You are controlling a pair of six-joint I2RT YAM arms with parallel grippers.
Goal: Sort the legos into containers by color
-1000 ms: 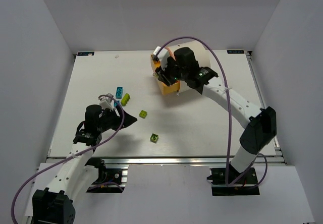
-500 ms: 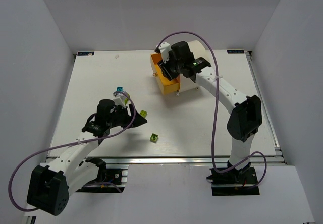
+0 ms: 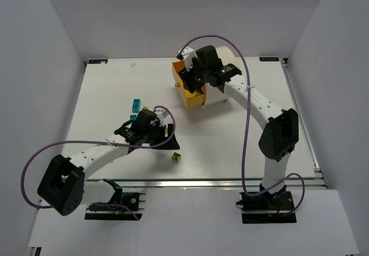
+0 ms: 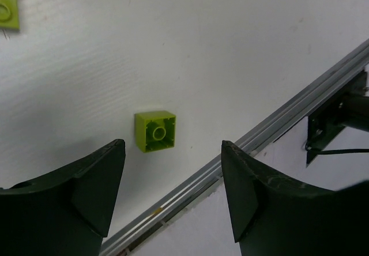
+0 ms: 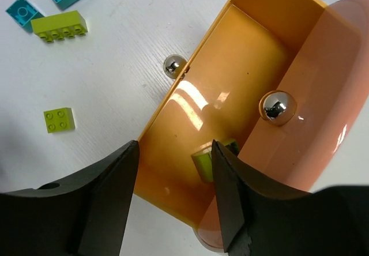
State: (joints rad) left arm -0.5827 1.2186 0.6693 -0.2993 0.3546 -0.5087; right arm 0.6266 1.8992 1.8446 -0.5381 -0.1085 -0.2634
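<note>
lime lego (image 5: 203, 162) inside container (image 5: 242, 54), right-wrist and top views; right gripper (image 5: 173, 152) splayed above it, left gripper (image 4: 172, 152) splayed near second lego (image 4: 155, 131)

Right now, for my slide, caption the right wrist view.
Open right gripper over orange container, lime lego inside.

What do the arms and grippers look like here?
The left arm and right arm have white links, black joints and a looping purple cable each. A green light glows on the right wrist. Fingers are broad, dark and curved.
</note>
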